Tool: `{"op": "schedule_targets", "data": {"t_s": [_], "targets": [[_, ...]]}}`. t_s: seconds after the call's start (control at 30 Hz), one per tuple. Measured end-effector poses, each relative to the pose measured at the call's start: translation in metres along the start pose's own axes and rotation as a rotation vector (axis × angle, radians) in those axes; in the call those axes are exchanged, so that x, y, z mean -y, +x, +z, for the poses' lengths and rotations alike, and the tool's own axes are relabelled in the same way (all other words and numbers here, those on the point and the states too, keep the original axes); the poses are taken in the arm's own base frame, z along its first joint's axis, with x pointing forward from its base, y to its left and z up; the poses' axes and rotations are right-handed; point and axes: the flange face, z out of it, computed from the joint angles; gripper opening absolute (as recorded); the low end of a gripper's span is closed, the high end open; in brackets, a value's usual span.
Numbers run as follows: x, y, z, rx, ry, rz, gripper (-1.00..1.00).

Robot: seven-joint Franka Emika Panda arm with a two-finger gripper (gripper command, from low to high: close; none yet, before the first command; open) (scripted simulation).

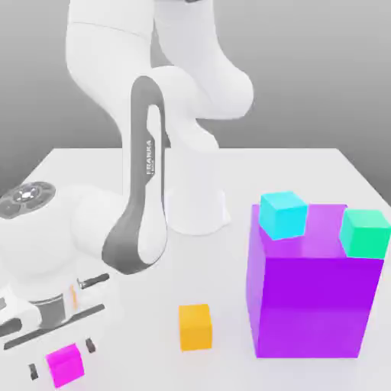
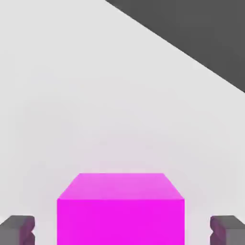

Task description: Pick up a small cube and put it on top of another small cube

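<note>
Pointing down at the worktop (image 1: pixel 305 172), the end effector (image 1: pixel 63 360) sits low at the exterior view's left. Its two fingers are spread apart, one on each side of the small cube (image 1: pixel 65 365). The small cube is bright pink and rests flat on the worktop, right between the fingers. In the hand view, the small cube (image 2: pixel 120 210) is in the middle and a gray fingertip (image 2: pixel 19 230) shows on each side. A strip of white worktop shows between each fingertip and the small cube, so the fingers are not touching it.

Just above the end effector is the big white wrist of the arm (image 1: pixel 145 206). The arm has a gray band and bends up and back to its round base near the middle of the worktop.

Next, toward the exterior view's right, an orange cube (image 1: pixel 195 327) sits on the worktop by itself. It is about as big as the pink one and well apart from it.

Farther right stands a big purple block (image 1: pixel 313 305). Two little cubes sit on top of it. A light blue cube (image 1: pixel 283 214) is near its left side, and a green cube (image 1: pixel 365 233) is at its right side. They do not touch each other.
</note>
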Motion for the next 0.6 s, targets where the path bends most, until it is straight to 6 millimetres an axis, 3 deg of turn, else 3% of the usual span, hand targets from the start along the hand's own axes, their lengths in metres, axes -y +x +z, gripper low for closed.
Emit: {"op": "schedule_targets", "data": {"t_s": [0.13,0.3,0.47,0.6], "targets": [[0.000,0.000,-0.001,0.001,0.001,0.000,-1.00],[0.004,0.000,-0.059,0.001,0.001,-0.002,-1.00],[0.081,0.002,-0.125,0.001,0.005,-0.031,-1.00],[0.158,-0.013,-0.175,0.002,0.007,-0.082,-1.00]]}}
